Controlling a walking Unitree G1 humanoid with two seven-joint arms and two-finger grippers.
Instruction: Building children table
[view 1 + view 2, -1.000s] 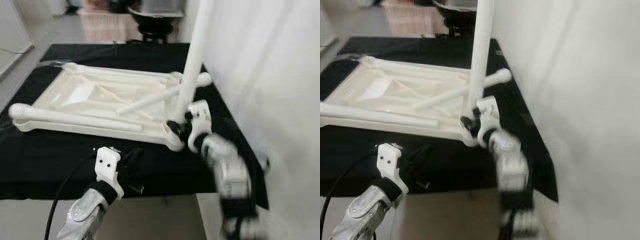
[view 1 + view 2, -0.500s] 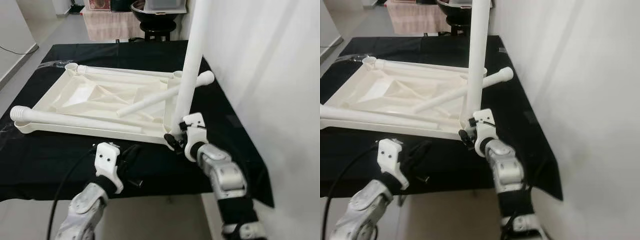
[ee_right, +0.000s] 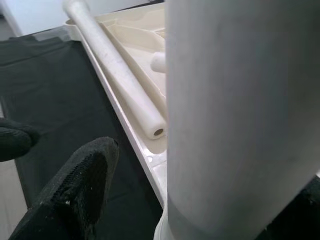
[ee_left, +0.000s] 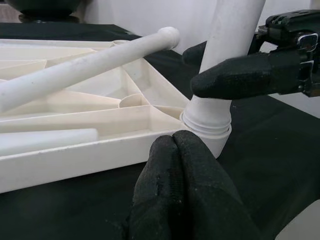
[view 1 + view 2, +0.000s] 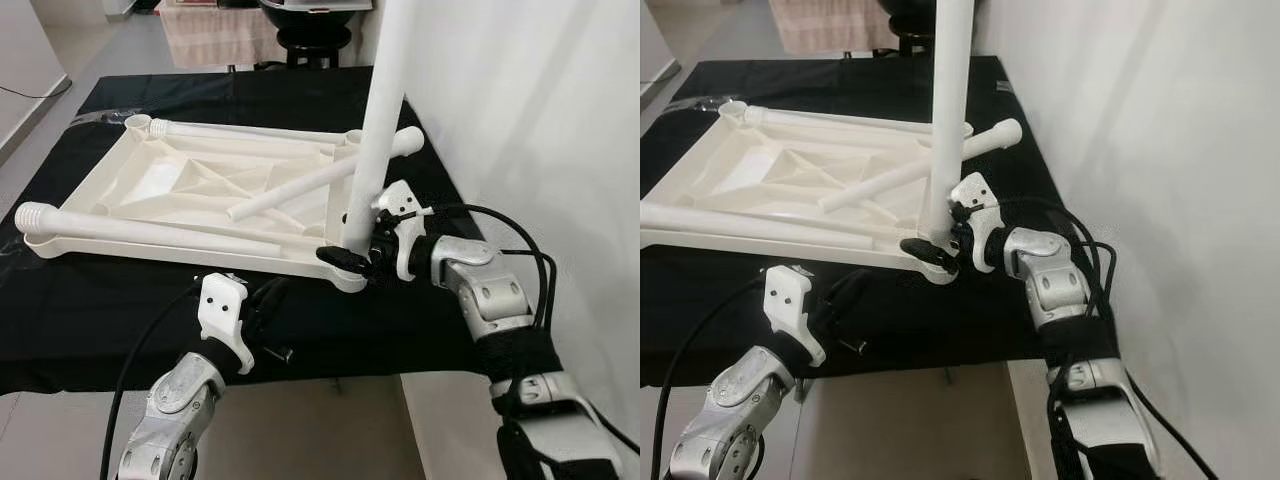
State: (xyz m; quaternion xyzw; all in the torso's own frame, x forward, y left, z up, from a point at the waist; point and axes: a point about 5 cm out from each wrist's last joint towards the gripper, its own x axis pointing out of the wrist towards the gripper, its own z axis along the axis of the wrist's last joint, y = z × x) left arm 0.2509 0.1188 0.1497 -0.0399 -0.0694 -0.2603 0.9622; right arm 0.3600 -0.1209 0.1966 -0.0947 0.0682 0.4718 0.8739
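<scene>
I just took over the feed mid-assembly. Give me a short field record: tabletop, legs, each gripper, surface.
tabletop: white plastic tabletop lying underside up on the black cloth
upright leg: white leg standing in the near right corner socket
loose legs: one along the near edge, one slanting across the tray, one along the far edge
right gripper: right gripper around the upright leg's base, fingers either side
left gripper: left gripper shut, empty, just short of that corner

Matt white plastic tabletop (image 5: 180, 190) on black cloth (image 5: 100, 310).
</scene>
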